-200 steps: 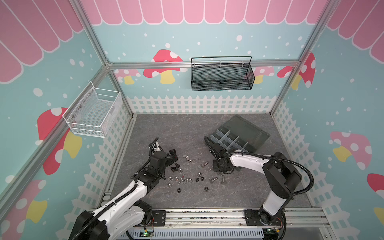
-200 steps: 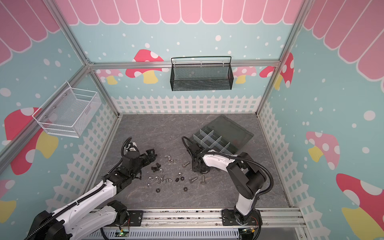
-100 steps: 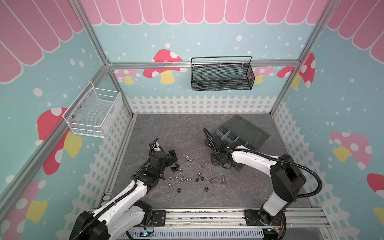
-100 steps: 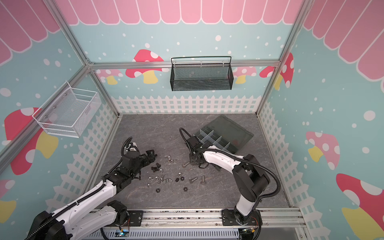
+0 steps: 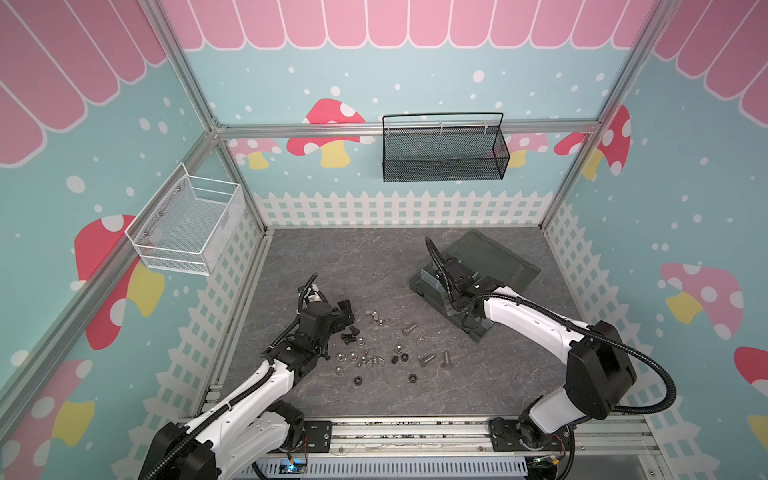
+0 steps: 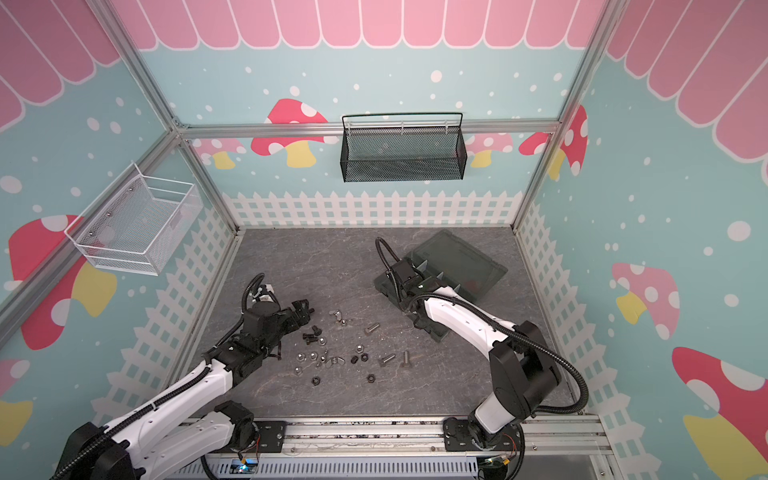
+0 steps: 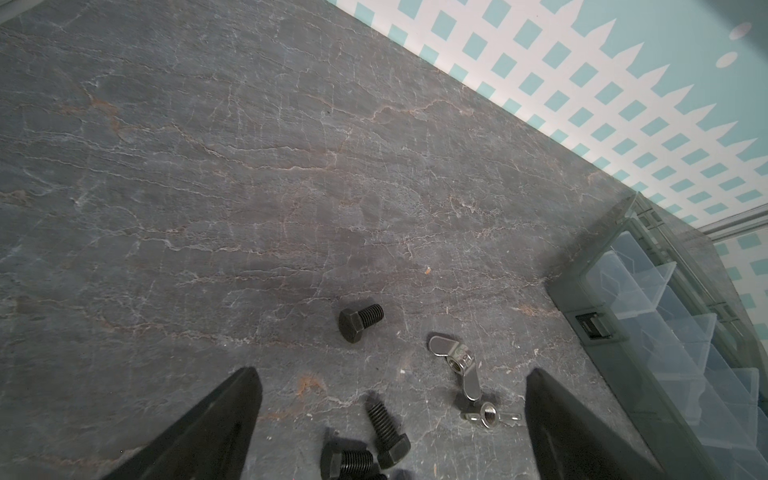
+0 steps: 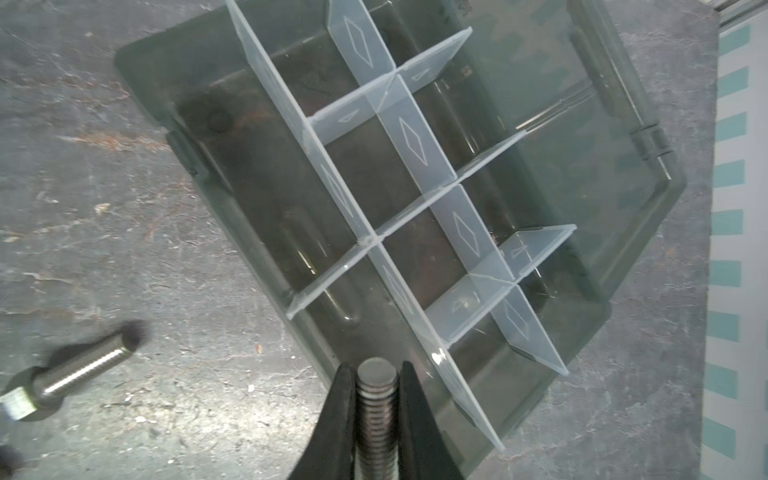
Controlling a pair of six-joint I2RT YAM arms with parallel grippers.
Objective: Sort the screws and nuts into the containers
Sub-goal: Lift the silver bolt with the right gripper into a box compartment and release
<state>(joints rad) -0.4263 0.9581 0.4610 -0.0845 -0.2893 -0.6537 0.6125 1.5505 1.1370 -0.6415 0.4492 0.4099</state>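
- The right gripper [image 8: 376,372] is clamping a silver screw [image 8: 376,409] by its threaded shaft. The jaws are pressing in on both sides and the flat tip is poking out ahead.
- We're seeing that screw hanging over the box [image 8: 141,58], just inside the long side facing the loose pile and beside the white dividers [image 8: 409,137]. Which compartment it is over, we cannot tell.
- The box is sitting near the back right corner of the table [image 5: 353,257], turned at an angle. Its lid [image 5: 498,262] is lying open toward that corner.
- The left gripper [image 7: 392,374] is hovering low near the table's left edge, jaws spread wide apart and gripping nothing.
- Through its wrist camera we're looking at three black screws [image 7: 359,322] and two wing nuts [image 7: 455,359] lying on the table around the gap between its fingers [image 7: 232,415].
- The rest of the pile is lying scattered across the front middle of the table, between the two arms.
- Three loose silver screws [image 5: 409,329] are lying on the pile's right side.
- Silver nuts [image 5: 340,356] are clustering left of centre, and two black nuts [image 5: 356,380] are lying nearest the front edge.
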